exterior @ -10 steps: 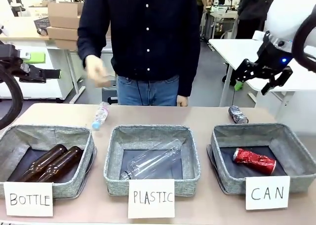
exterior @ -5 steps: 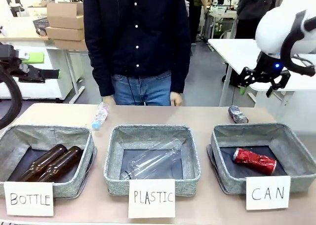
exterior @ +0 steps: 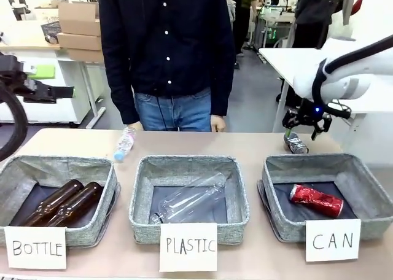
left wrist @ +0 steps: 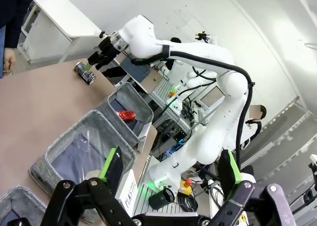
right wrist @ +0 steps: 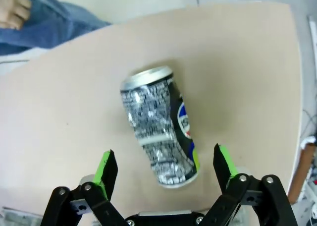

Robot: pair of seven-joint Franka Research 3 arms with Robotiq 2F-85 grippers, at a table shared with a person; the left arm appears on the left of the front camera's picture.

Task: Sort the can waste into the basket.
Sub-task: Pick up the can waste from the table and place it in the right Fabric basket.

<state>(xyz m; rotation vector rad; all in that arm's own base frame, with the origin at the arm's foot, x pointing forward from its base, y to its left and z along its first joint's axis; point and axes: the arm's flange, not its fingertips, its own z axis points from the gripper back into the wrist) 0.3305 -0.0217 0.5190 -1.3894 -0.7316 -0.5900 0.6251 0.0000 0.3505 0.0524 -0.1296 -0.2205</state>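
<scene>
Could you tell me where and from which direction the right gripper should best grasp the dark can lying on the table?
Probably across its dented middle, coming from above. The dark can lies on its side on the table, behind the CAN basket, and the open right gripper hovers just above it, lined up with its width, one pad to each long side.

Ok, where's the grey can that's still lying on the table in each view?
Front: grey can at far right, behind the CAN basket, under the right gripper.
Left wrist: upper left, beside that gripper.
Right wrist: centre, between the open fingers.
Shared landmark: the tan table.
</scene>
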